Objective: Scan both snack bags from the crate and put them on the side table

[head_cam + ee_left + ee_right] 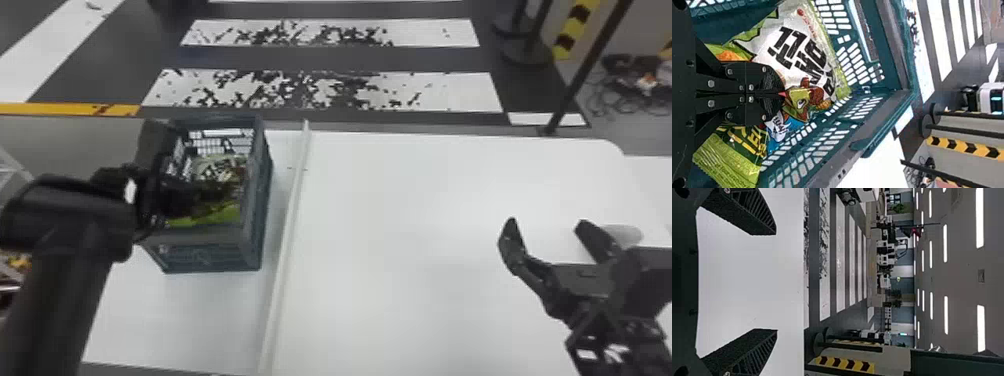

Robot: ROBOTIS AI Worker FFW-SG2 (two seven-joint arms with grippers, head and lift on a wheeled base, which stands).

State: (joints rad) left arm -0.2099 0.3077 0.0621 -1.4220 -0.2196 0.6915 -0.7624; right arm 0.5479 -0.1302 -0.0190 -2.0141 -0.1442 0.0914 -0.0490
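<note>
Snack bag (pixel 809 47) is clamped between the pressed-together fingers of the left gripper (pixel 210 192), down inside the crate (pixel 205 255). The right gripper (pixel 547 223) is held over the white table (pixel 410 200), its fingers spread apart, with nothing gripped.

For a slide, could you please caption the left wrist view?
Left gripper, fingers together, among the snack bags in the open crate.

I see large dark lettering on the pale front of a snack bag (pixel 764 41) in my crate (pixel 205 257), and smaller print on the green packaging (pixel 730 158) beside it. Black-and-yellow chevrons mark a barrier board (pixel 965 148).
</note>
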